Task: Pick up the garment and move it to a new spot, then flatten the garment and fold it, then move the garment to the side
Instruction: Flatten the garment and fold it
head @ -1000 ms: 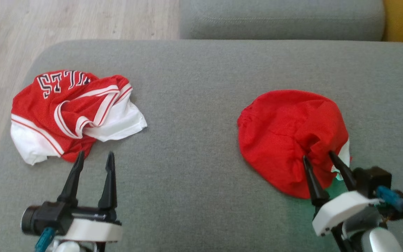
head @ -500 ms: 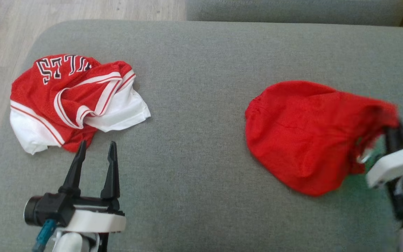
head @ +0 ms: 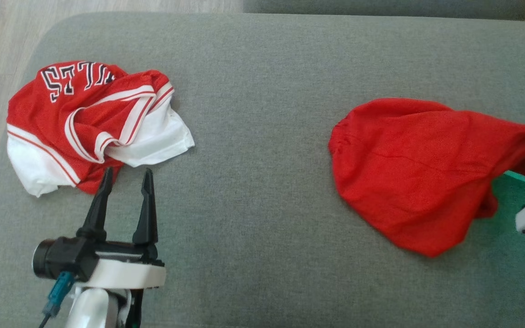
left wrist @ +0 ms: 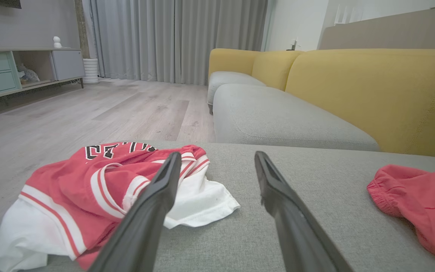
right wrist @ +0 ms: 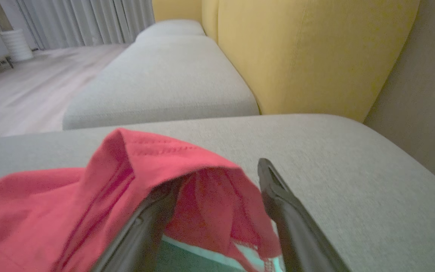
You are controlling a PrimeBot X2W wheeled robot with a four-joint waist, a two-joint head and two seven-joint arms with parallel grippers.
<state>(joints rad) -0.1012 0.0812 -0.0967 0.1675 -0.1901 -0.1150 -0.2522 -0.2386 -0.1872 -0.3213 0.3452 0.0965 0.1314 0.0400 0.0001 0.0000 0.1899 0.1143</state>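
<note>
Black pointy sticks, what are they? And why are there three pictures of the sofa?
They are a robot's fingers. It has two arms, each ending in a gripper with two fingers, like tongs. One picture looks down from a camera on the robot's head; the other two come from cameras on its wrists, looking along the fingers. On the grey cushion lie a red and white jersey and a plain red garment. The left gripper is open near the jersey, holding nothing. The right gripper has its fingers apart, with an edge of the plain red garment draped over one finger and lifted off the cushion.
</note>
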